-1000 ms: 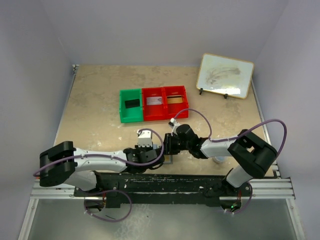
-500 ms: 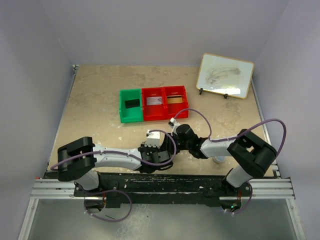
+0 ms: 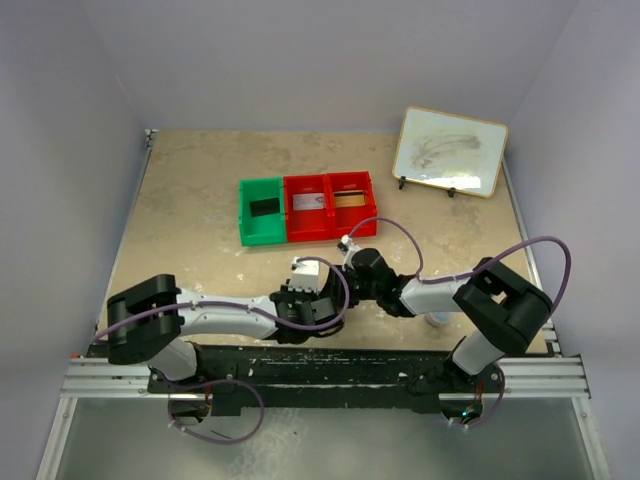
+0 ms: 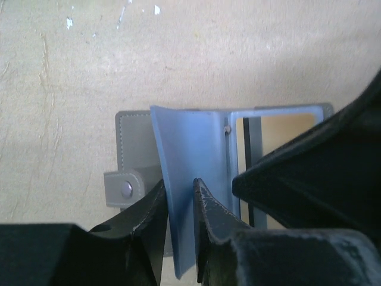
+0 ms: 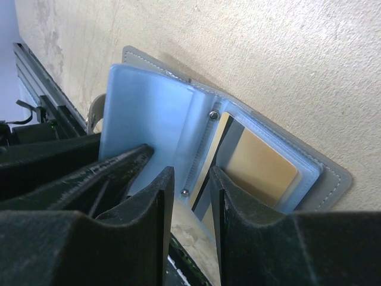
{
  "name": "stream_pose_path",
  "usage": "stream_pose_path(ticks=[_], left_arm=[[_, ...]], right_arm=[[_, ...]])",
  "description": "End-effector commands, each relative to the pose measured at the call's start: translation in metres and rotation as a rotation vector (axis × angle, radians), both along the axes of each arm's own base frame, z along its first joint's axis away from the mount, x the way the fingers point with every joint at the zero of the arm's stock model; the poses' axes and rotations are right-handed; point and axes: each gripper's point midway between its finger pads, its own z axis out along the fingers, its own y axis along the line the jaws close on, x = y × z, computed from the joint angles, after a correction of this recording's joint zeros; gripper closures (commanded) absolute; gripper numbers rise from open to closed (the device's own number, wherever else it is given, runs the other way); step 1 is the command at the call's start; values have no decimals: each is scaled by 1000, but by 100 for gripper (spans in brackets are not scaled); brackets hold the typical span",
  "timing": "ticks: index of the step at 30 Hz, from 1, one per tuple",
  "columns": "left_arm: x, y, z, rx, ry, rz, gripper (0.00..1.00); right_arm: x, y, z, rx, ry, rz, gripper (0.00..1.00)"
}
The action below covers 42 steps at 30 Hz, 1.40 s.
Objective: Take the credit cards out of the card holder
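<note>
The card holder (image 4: 134, 128) lies open on the surface (image 4: 178, 53) near its front edge, between both hands; the left hand (image 4: 178, 199) pinches one bluish plastic leaf (image 4: 190, 143), which stands upright off the spine; the gold card (image 4: 280, 128) sits in the pocket just right of that leaf, its dark stripe alongside the spine, so its long axis probably runs parallel to it; the right hand (image 5: 191, 179) is nearer, fingers narrowly parted astride the riveted spine, though whether they press anything I cannot tell; against a second ago, the left hand has come rightward, close against the right.
</note>
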Motion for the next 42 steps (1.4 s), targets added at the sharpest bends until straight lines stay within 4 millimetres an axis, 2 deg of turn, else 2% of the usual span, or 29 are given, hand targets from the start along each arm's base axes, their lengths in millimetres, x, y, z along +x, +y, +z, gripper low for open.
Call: stream_pose_path(ticks=[1,4,6,9,12,14,17,20,23,25,30,32,37,42], left_arm=[[15,-10,17,-117,-1,-4,81],[18,-5,22,-121,-2,13,80],[18,-7,27,-154,4,7,77],[22,-8,43,-212,-1,7,69],[33,-5,64,-247,-19,8,59],[42,-8,76,-265,-22,-22,57],[55,-25,88,-318,-5,-113,56],[67,-38,80,-322,34,-171,56],[73,-49,57,-294,89,-217,56],[76,-56,42,-312,130,-236,56],[80,-55,11,-350,183,-200,57],[75,-50,0,-354,216,-195,58],[60,-30,-15,-329,256,-155,58],[44,-2,-20,-311,267,-90,58]], right_arm=[[-6,-28,-36,-153,53,-49,65],[-3,-21,-16,-100,17,-36,64],[1,-19,0,-80,-19,-38,63],[5,-25,17,-102,-55,-56,60],[2,-38,26,-132,-63,-77,57],[-4,-44,29,-131,-59,-82,57],[-11,-46,39,-81,-64,-87,57],[-39,-37,49,61,-25,10,55],[-64,-28,58,161,-16,91,52],[-74,-25,54,148,-7,112,49],[-86,-21,35,104,26,131,47],[-85,-21,25,70,39,123,46],[-83,-23,-1,-27,92,105,43],[-45,-27,-10,-67,66,56,43]])
